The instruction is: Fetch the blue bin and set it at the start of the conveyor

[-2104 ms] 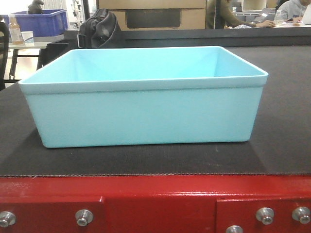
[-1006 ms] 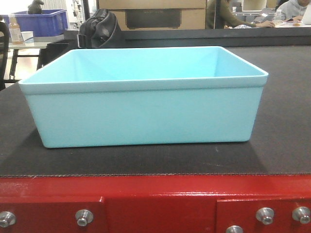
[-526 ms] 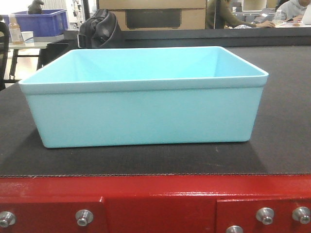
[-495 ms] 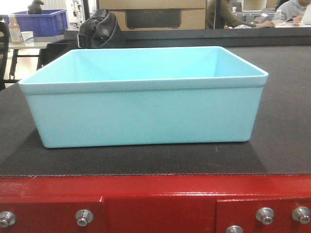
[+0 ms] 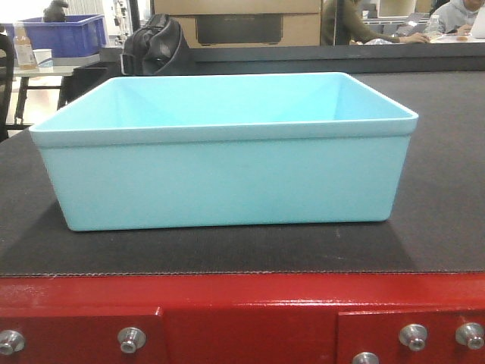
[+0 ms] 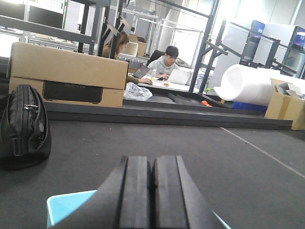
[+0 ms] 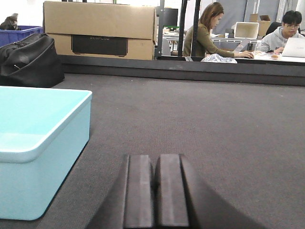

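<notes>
On the dark conveyor start point(image 5: 447, 189) — pale aqua blue bin point(image 5: 227, 178), smooth-walled — both grippers closed, empty.

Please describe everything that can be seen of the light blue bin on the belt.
The blue bin is a pale aqua, shallow, wide rectangular tub of smooth, plastic-looking material, with plain walls tapering downward and a rolled rim. It stands upright and looks empty. It rests flat on the dark grey belt of the conveyor start, just behind the red frame. Nothing else touches it; both grippers are shut and apart from it.
</notes>
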You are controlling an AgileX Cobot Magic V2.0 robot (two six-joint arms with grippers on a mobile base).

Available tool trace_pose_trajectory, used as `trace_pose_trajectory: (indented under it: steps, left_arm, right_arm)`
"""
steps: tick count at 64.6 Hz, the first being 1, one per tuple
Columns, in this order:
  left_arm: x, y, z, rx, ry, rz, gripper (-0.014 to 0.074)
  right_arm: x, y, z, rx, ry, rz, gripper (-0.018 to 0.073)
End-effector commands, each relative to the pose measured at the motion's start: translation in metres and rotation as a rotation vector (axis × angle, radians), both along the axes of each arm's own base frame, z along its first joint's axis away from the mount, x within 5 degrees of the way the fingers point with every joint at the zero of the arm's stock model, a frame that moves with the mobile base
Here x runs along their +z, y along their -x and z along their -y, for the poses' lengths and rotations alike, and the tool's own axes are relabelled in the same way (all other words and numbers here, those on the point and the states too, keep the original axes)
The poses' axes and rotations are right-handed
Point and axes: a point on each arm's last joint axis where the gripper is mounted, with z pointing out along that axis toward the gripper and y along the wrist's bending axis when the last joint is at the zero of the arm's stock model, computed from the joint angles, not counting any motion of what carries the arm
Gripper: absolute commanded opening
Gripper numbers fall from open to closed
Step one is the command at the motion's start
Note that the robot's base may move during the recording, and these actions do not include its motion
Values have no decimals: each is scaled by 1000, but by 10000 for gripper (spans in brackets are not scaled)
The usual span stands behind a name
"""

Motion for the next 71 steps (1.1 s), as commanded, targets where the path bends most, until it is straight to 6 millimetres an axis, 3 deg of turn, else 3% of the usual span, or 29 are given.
trace_pose_trajectory:
  steps: [1,16,21,29,45,60,71]
  left_arm:
    - [2,1,-1,-1,10,22,-111]
    - [1,1,-1,1,9,19,-111]
    - [-8,0,-1,13,-1,-3,-111]
    - [-32,2,-14,113,-31,11,-111]
    - [-112,18,-41,356,-66,-41,-111]
    - [-152,37,-53,524,-140,-5,-111]
    - [-175,46,-53,535,-161,33,-111]
  right_arm:
    - [2,0,0,-7,-2,28,-161]
    - [2,0,0,-7,-2,28,-161]
    - [2,0,0,-7,-2,28,-161]
    - [2,0,0,-7,-2,28,-161]
    - [2,0,0,-7,-2,28,-161]
    - [2,0,0,-7,-2,28,-161]
    - [2,0,0,-7,-2,28,-161]
